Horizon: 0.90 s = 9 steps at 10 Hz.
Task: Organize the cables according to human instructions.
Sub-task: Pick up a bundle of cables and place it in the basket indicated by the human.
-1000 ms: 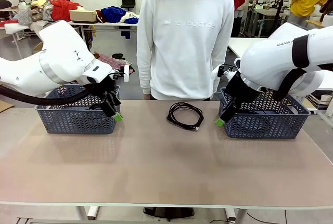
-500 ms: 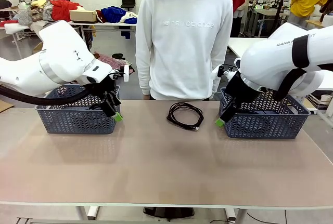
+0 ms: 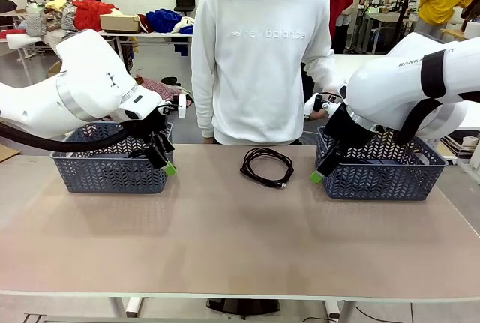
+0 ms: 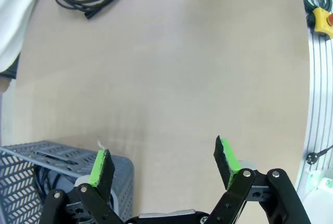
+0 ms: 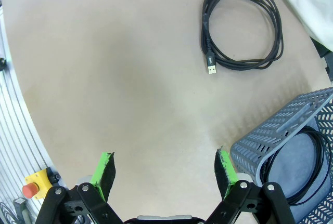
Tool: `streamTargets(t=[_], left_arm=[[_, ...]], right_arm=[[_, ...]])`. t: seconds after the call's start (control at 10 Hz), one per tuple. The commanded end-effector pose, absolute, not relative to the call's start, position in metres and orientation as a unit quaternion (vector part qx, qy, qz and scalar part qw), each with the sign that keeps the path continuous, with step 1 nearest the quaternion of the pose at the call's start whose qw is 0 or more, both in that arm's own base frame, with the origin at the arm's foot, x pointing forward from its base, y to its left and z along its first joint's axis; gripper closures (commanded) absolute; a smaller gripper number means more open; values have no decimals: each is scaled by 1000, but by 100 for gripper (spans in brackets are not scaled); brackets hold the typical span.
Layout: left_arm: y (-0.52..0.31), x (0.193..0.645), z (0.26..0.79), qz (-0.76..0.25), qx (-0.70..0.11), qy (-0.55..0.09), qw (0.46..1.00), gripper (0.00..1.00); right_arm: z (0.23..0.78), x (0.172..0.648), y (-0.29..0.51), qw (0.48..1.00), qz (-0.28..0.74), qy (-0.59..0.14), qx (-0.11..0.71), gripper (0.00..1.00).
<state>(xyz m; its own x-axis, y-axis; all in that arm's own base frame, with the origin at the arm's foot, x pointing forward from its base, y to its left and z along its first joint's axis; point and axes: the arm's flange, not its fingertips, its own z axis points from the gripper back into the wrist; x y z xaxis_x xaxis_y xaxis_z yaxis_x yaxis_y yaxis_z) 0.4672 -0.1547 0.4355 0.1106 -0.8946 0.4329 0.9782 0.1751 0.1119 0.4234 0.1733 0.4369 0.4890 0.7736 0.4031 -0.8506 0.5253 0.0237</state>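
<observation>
In front view, coiled cable (image 3: pixel 267 166) flat on table (image 3: pixel 225 240) between two baskets (image 3: pixel 109 171), apart from both. In left wrist view, left gripper (image 4: pixel 164 160) spread wide, empty. In right wrist view, right gripper (image 5: pixel 164 174) also released; probably light, floppy, best pinched across bundled strands.

- A bench (image 3: pixel 225 248) with a plain tan top runs across the front view.
- A blue-grey woven basket (image 3: pixel 109 173) stands at its far left, and a second basket (image 3: pixel 382 177) at its far right.
- A person in a white sweatshirt (image 3: pixel 259 61) stands at the far edge, between the baskets.
- A red button on a yellow box (image 5: pixel 32 188) sits beside the bench's ribbed metal edge.
- Piled clothes (image 3: pixel 94 12) lie on tables behind.
</observation>
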Motion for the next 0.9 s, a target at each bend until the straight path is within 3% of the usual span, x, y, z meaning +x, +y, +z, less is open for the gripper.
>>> streamTargets(t=[0.0,0.8], left_arm=[[-152,468,437,-639,-103,-204,734,0],[-152,468,437,-639,-103,-204,734,0]], right_arm=[[440,424,175,855,475,-174,110,0],[440,424,175,855,475,-174,110,0]])
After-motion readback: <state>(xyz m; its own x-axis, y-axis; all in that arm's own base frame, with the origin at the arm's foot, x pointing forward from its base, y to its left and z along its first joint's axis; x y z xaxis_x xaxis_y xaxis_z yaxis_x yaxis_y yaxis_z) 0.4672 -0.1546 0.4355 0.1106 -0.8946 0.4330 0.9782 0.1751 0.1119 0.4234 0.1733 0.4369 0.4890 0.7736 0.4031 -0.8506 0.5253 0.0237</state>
